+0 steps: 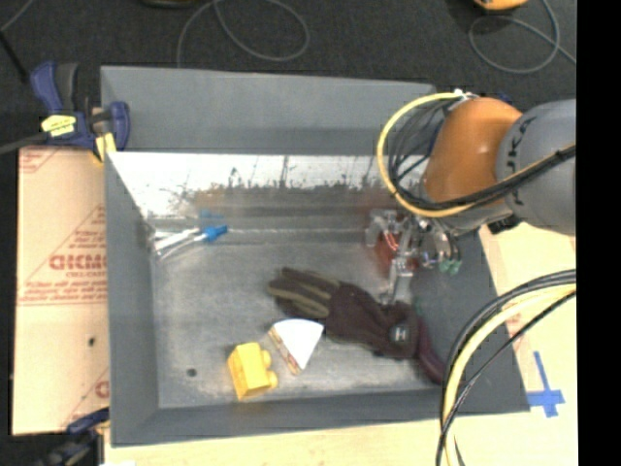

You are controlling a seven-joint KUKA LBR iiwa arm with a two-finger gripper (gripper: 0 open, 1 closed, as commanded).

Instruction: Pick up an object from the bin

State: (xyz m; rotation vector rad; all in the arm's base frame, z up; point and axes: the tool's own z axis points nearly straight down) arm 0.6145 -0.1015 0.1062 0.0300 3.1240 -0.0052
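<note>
1. We see the end effector (398,282) low in the right part of the grey bin (131,299), reached in from the right beneath the arm's orange cover (466,149).
2. It hangs directly over the wrist end of a dark, brownish glove (354,316), and its tip is at or just above the fabric; we cannot tell whether they touch.
3. We cannot tell whether the end effector is open or closed, and we see nothing held in it.
4. The glove lies flat on the bin floor, right of centre, stretched from upper left to lower right.
5. A white wedge-shaped piece (296,341) lies against the glove's lower left edge.
6. A yellow block (250,369) sits just left of the wedge, near the front wall.
7. A clear pen-like thing with a blue end (189,238) lies well apart, near the back left corner.
</note>
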